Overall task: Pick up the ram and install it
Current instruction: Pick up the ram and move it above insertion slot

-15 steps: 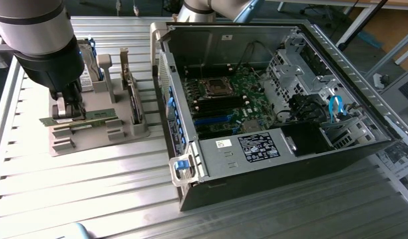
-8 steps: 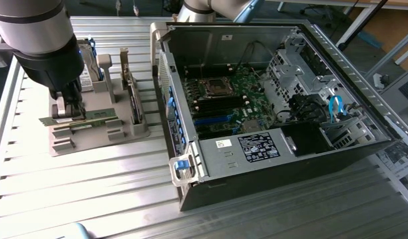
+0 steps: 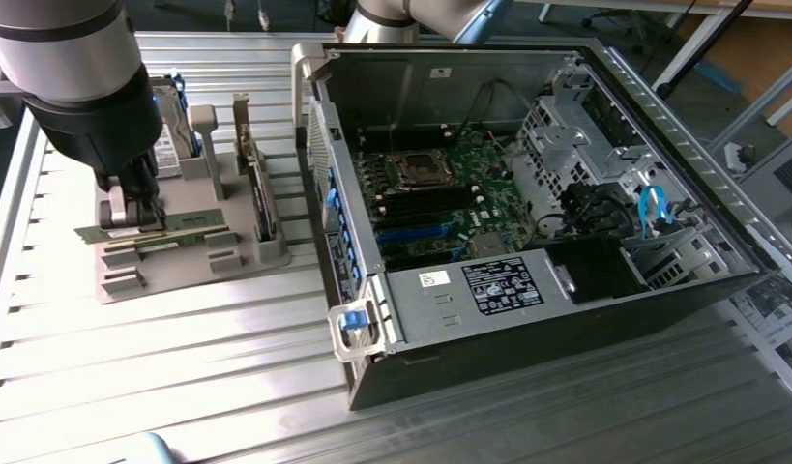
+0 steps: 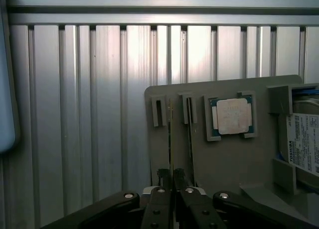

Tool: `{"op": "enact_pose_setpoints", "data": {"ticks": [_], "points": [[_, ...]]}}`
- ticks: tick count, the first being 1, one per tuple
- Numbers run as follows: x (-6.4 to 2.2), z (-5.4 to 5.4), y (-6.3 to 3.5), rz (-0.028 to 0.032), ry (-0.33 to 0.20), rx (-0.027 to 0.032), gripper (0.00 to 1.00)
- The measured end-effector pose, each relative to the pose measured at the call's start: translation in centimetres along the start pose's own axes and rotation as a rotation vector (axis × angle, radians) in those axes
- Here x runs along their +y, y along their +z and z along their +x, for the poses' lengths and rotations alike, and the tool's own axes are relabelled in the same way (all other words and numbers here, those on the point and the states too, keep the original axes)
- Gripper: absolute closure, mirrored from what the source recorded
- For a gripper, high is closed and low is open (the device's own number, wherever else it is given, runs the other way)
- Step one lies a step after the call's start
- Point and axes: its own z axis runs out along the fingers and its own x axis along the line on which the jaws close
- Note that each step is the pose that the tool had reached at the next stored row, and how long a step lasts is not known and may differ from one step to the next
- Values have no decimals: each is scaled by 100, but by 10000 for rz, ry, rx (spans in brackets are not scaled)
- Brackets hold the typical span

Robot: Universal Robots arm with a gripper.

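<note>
— Tabletop of ribbed aluminium slats under everything, yes?
— Yes. On it, toward the exterior view's right, lies a computer case with its side off, and the green motherboard shows inside.
— And the arm?
— Grey and thick, reaching down at the exterior view's left over a grey holder that sits on the slats just beside the case.
— What does the holder carry?
— A hard drive with a white label, at one end of it.
— The hand?
— Its fingers are pressed nearly together, clamped on the upper edge of the ram. The ram hangs on edge above the holder, well apart from the motherboard. A second stick rests in a slot below it.
— Anything smaller?
— A square silver processor, flat in its own frame, between the second stick and the hard drive.
</note>
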Motion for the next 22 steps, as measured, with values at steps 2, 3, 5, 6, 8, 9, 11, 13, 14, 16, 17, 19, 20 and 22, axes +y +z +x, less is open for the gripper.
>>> {"op": "enact_pose_setpoints", "data": {"ticks": [2, 3, 5, 6, 8, 9, 11, 13, 14, 16, 17, 19, 20, 22], "points": [[0, 0, -6, 0, 0, 2, 86], [0, 0, -7, 0, 0, 3, 86], [0, 0, -12, -1, 1, 3, 86], [0, 0, -14, 0, 0, 4, 86], [0, 0, -20, -1, 0, 5, 86], [0, 0, -23, -1, 0, 5, 86], [0, 0, -30, 0, 0, 5, 86], [0, -1, -39, -1, 0, 6, 86], [0, -1, -44, -2, 1, 6, 86], [0, -1, -52, 0, 0, 5, 86], [0, -1, -57, 0, 0, 5, 86], [0, -1, -70, 1, 1, 4, 86], [0, -1, -73, 1, 1, 5, 86], [0, -1, -80, 0, 1, 5, 86]]}}
